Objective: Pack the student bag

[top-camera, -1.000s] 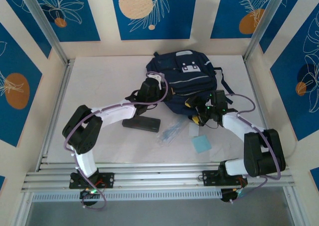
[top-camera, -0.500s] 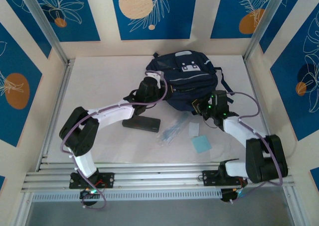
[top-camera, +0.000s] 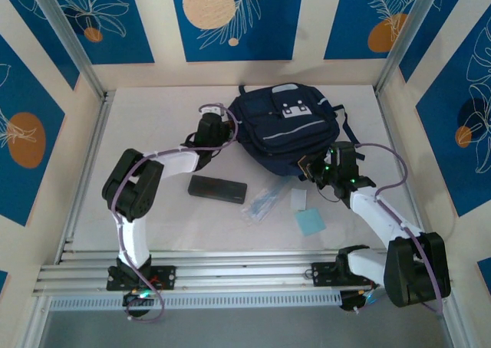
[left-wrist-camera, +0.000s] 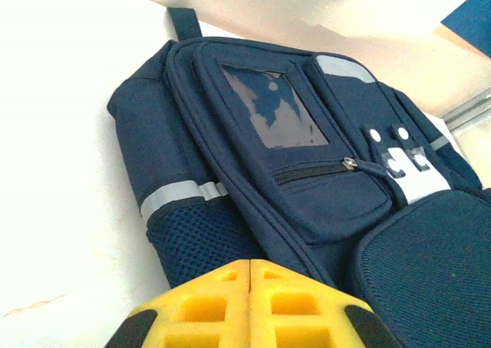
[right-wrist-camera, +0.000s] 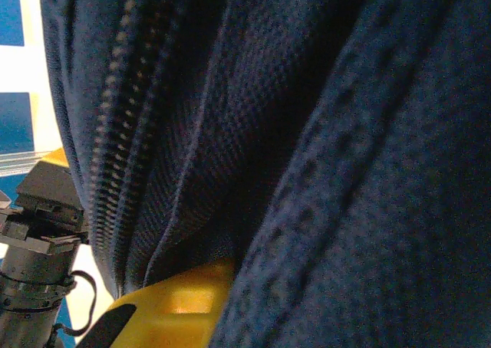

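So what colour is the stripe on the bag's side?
Light grey stripe on the navy student bag; left wrist view.

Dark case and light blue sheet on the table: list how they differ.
Colour: the dark case is black; the light blue sheet is pale. Shape: the case is a long bar, the sheet nearly square. Build: the case looks thick, the sheet flat. Place: the case lies left of the sheet, which is nearer the front edge. Both lie on the table, outside the student bag.

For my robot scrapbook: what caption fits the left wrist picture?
Shut left tool facing the navy student bag and its zipped front pocket.
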